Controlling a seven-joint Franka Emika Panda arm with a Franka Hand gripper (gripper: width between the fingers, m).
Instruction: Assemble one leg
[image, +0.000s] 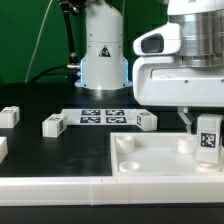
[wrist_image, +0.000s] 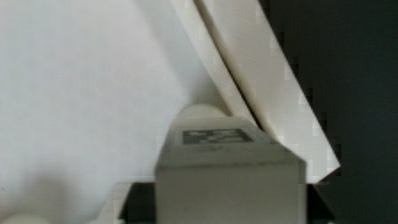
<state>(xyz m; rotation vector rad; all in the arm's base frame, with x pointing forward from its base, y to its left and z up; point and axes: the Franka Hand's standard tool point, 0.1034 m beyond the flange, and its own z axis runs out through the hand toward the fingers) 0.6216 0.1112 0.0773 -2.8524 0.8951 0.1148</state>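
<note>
My gripper (image: 204, 122) is shut on a leg (image: 208, 136), a small white block with a black-and-white tag facing the camera. It holds the leg upright over the near right corner of the large white tray piece (image: 150, 160), beside a round corner socket (image: 186, 143). In the wrist view the held leg (wrist_image: 222, 170) fills the space between the jaws, its tag (wrist_image: 217, 135) showing, with the tray's flat face (wrist_image: 89, 100) and raised rim (wrist_image: 267, 90) under it. I cannot tell whether the leg touches the tray.
Loose legs lie on the black table: one at far left (image: 9, 116), one left of centre (image: 53, 125), one in the middle (image: 147, 120), one at the left edge (image: 2, 148). The marker board (image: 100, 116) lies behind them. The robot base (image: 103, 50) stands at the back.
</note>
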